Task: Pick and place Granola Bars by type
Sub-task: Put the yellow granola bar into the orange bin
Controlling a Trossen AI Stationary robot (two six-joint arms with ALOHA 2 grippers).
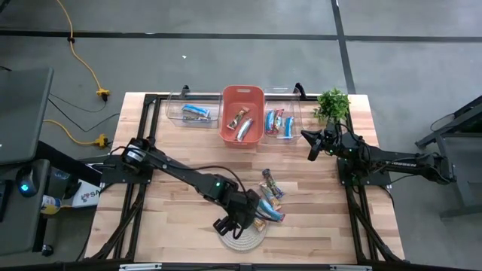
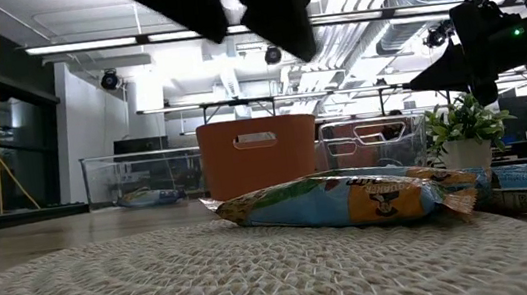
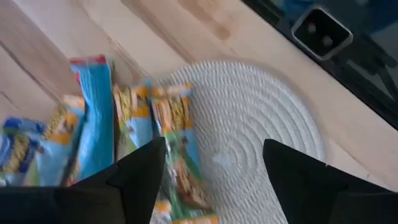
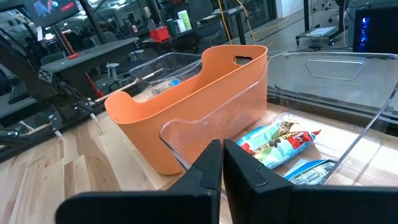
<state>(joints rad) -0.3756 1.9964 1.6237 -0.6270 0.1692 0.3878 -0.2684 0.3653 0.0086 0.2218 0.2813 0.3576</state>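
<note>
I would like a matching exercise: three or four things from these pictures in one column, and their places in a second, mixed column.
Things:
1. orange plastic bin
2. round woven rope mat
3. small green potted plant
4. left end effector

Places:
A. table's far right corner
B. between two clear bins
C. open above the mat
D. table's near edge

Pairs: 1-B, 2-D, 3-A, 4-C

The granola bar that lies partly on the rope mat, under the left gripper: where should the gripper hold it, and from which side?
Probably from above, across the narrow width at mid-length. The granola bar lies flat with one end on the rope mat, other bars close alongside, so its long edges are the likeliest hold. The left gripper hangs open above it.
</note>
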